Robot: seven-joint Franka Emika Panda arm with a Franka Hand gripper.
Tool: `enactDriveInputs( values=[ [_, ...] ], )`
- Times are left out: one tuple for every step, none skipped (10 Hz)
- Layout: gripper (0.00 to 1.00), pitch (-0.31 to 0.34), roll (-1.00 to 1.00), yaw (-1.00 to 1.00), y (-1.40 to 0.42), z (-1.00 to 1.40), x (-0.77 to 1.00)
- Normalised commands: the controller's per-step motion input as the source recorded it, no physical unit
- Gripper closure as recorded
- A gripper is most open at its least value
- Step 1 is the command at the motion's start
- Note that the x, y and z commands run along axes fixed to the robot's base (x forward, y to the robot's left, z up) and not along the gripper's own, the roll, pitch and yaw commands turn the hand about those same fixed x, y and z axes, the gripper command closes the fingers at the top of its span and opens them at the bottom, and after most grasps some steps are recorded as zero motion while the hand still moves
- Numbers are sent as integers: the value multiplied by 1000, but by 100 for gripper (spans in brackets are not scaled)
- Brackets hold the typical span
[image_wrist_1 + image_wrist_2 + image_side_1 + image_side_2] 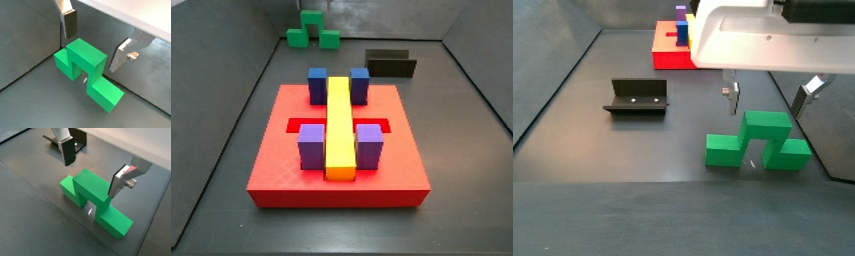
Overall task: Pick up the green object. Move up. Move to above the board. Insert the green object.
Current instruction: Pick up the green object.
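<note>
Pincer spread above green object, arm cropped.

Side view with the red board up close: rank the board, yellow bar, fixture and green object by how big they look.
1. board
2. yellow bar
3. fixture
4. green object

Fixture and green object sit far back, so true sizes are unsure. Gripper not visible here.
</note>
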Motion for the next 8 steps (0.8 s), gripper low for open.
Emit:
enactDriveInputs(
  values=[
    [0,-166,-139,-111,57,-280,0],
    [0,-181,-163,-114,100,-300,0],
    [0,-199,-209,-129,126,-374,0],
    [0,-243,-234,-160,120,-383,0],
    [0,-230,-264,-126,106,-357,0],
    [0,-204,-274,-43,9,-249,0],
    [0,-201,-267,-23,6,-249,0],
    [0,-197,-270,-17,26,-283,14]
  ],
)
